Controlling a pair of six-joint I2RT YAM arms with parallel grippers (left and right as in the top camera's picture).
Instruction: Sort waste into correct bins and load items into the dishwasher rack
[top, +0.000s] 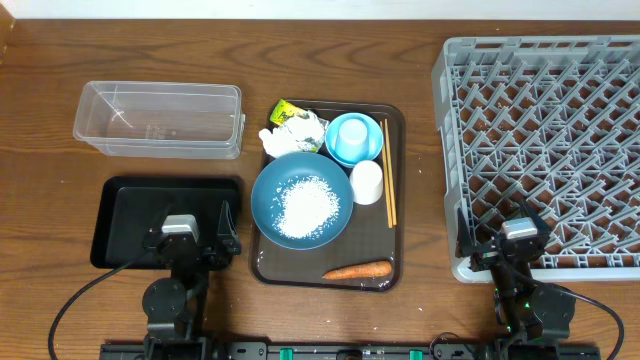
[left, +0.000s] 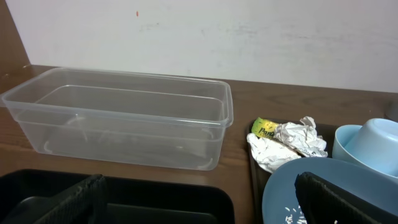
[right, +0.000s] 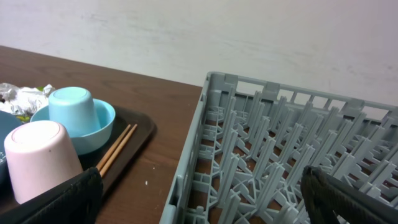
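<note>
On the brown serving tray (top: 397, 150) a dark-blue dish (top: 268, 190) holds loose white rice (top: 305, 207). Behind it, an upturned light-blue cup (top: 352, 131) sits in a light-blue bowl (top: 376, 142). Beside them are a pink cup (top: 367, 182), chopsticks (top: 388, 187), a carrot (top: 357, 270), tissue (top: 292, 135) and a yellow-green wrapper (top: 283, 109). My left gripper (top: 192, 232) hangs open over the black tray (top: 125, 215), holding nothing. The right gripper (top: 507, 235) is open and empty above the grey rack's (top: 560, 120) near-left corner.
The clear tub (top: 160, 120) stands empty behind the black tray, also in the left wrist view (left: 124, 118). A strip of bare wood separates the serving tray from the rack. A white wall runs along the table's far edge.
</note>
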